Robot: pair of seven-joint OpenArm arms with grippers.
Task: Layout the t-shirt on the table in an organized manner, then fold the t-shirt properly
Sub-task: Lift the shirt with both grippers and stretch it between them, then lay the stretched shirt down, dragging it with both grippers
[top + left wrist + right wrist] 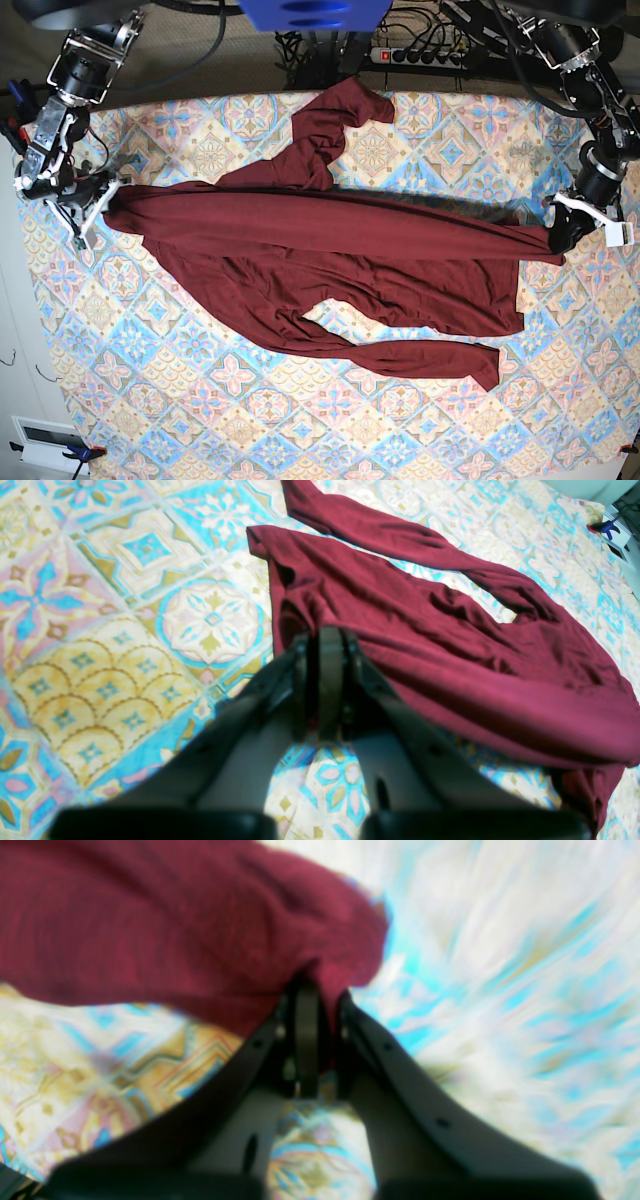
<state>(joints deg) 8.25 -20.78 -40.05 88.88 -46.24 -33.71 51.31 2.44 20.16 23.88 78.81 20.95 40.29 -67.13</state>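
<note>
Both arms have the t-shirt [320, 250] stretched across the table [230, 400], one near each short edge. The left gripper [324, 635] has its jaws clenched on a fold of maroon cloth. The right gripper [314, 990] likewise pinches the fabric's edge, its jaws nearly closed.

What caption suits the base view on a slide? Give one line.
Two end effectors, left and right, stretch a dark maroon long-sleeved jersey t-shirt across the pastel diamond-tiled table.
</note>
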